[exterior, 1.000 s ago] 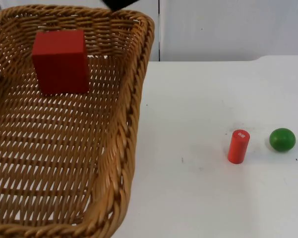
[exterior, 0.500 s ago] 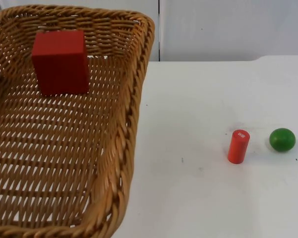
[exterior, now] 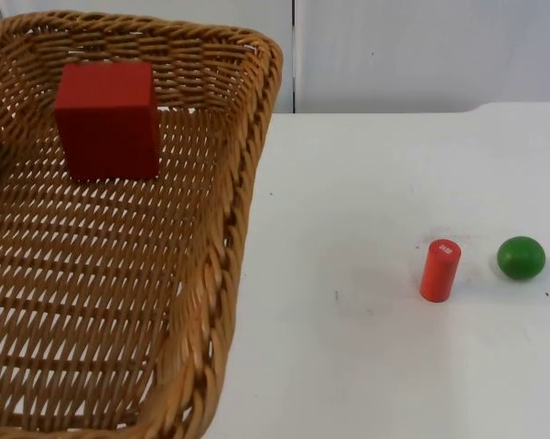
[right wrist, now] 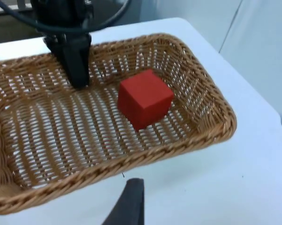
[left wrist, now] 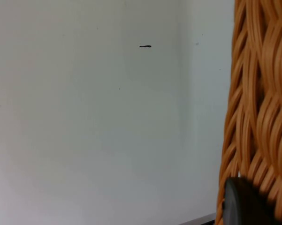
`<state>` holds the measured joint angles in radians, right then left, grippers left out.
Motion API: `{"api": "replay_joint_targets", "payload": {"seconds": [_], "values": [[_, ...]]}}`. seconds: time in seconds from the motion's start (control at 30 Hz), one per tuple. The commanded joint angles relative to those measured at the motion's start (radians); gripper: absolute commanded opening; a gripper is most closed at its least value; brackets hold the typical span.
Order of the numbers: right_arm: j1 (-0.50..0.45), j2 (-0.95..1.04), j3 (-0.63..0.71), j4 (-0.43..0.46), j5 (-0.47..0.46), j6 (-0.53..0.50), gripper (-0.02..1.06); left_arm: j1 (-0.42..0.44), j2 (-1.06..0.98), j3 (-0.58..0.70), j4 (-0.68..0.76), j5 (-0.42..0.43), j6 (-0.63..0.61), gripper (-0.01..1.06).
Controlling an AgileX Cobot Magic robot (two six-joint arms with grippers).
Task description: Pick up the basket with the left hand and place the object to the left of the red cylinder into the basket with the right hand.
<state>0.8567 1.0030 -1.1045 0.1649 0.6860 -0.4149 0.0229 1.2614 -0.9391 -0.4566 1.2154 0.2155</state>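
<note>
Top view: 1 wicker basket (exterior: 247, 183) takes up the left side, standing large before the camera. 1 red cube (exterior: 107, 119) rests inside it, near the far wall. On the white bench (exterior: 375, 183), well to the right of the basket, stand 1 upright red cylinder (exterior: 440, 270) and, just beside it on its right without touching, 1 green ball (exterior: 521, 257). A grey partition wall (exterior: 421, 55) closes off the back.

Left wrist view: the left gripper (left wrist: 246, 206) presses a black tip against the woven basket wall, with bare white bench beside it.

Right wrist view: the left gripper's jaws are clamped over the basket's far rim, 1 reaching down inside. The cube sits toward the right end of the basket, apart from those jaws. The right gripper (right wrist: 129, 206) hangs over the bench just outside the near rim, well apart from the cube. Its jaws are part open.
</note>
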Motion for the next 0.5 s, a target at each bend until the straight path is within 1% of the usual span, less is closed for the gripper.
{"api": "replay_joint_targets", "payload": {"seconds": [0.0, 0.07, 0.23, 0.47], "values": [[0.0, -0.013, 0.009, -0.007, -0.003, 0.007, 0.85, -0.002, -0.004, -0.001, -0.03, -0.002, 0.006, 0.0], [0.0, -0.014, 0.009, -0.005, 0.0, 0.009, 0.85, -0.002, -0.004, -0.001, -0.03, -0.001, 0.01, 0.0], [0.0, -0.014, 0.009, -0.005, 0.0, 0.057, 0.85, -0.002, -0.004, -0.001, -0.03, 0.001, 0.015, 0.0], [0.0, -0.014, 0.009, -0.007, 0.019, 0.056, 0.85, -0.002, -0.004, -0.001, -0.028, -0.009, 0.016, 0.0]]}}
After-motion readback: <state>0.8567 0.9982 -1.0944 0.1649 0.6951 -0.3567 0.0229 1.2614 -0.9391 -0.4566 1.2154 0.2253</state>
